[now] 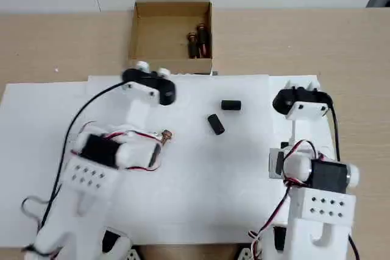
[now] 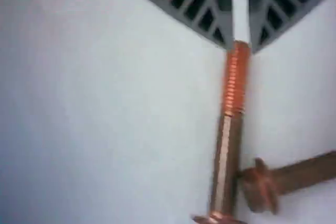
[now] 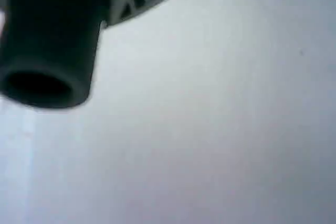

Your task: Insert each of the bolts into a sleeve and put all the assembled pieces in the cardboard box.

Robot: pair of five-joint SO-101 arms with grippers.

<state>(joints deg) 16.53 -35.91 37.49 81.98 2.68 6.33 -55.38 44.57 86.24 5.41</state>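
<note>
In the left wrist view my left gripper [image 2: 240,38] is shut on the threaded end of a copper bolt [image 2: 232,129], which lies on the white mat. A second copper bolt [image 2: 286,178] lies beside its head. From above, the left gripper [image 1: 159,140] sits at the mat's left-middle with a bolt head [image 1: 166,136] showing at its tip. My right gripper [image 3: 100,14] is shut on a black sleeve [image 3: 48,51] with its open bore towards the camera. From above, the right gripper [image 1: 279,161] is at the mat's right side. Two black sleeves [image 1: 230,105] [image 1: 215,124] lie loose mid-mat.
The cardboard box [image 1: 140,28] stands beyond the mat's far edge and holds assembled pieces [image 1: 198,39] in its right half. The white mat [image 1: 201,193] covers the table between the arms. Cables trail from both arm bases near the front edge.
</note>
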